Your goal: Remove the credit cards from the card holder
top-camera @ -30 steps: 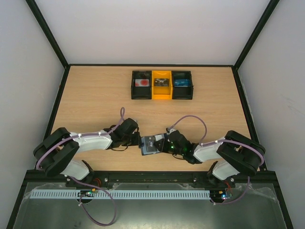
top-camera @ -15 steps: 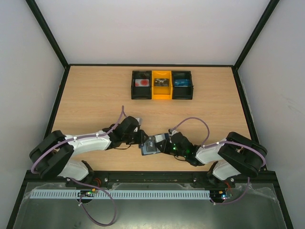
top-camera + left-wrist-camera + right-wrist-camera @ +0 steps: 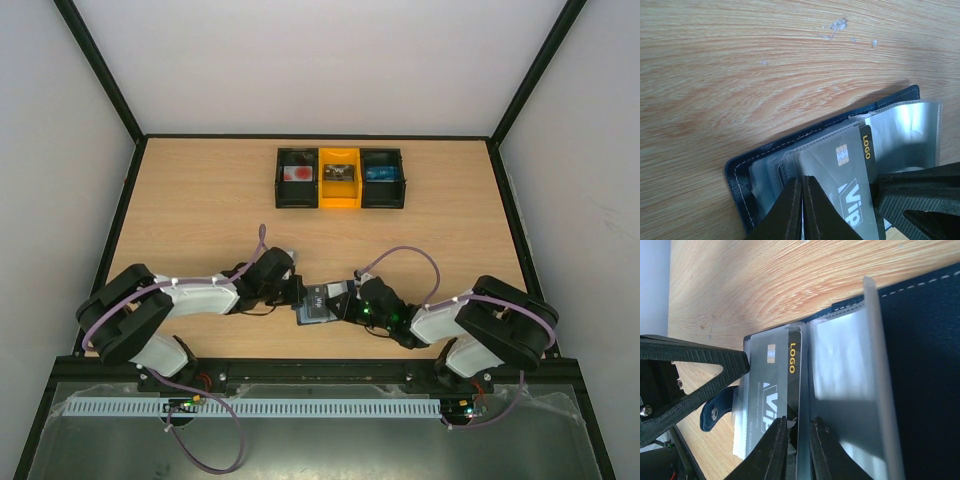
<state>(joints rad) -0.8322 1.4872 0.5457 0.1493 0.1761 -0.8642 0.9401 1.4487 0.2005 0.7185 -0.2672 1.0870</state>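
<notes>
The card holder lies open on the table between my two grippers, a dark navy wallet with clear plastic sleeves. A black credit card with a gold chip, "LOGO" and "VIP" sits in one sleeve, also visible in the right wrist view. My left gripper rests over the sleeves with its fingers pressed together; nothing shows between them. My right gripper is pinched on the edge of the sleeve leaf beside the black card. The navy cover lies to its right.
Three small bins stand in a row at the back: black, yellow and black, each with something small inside. The wallet's snap tab sticks out toward the left gripper's finger.
The left arm reached a little farther in at the wallet and pulled slightly back; its gripper ends shut. The right gripper hardly moved at the wallet, which stayed in place.
</notes>
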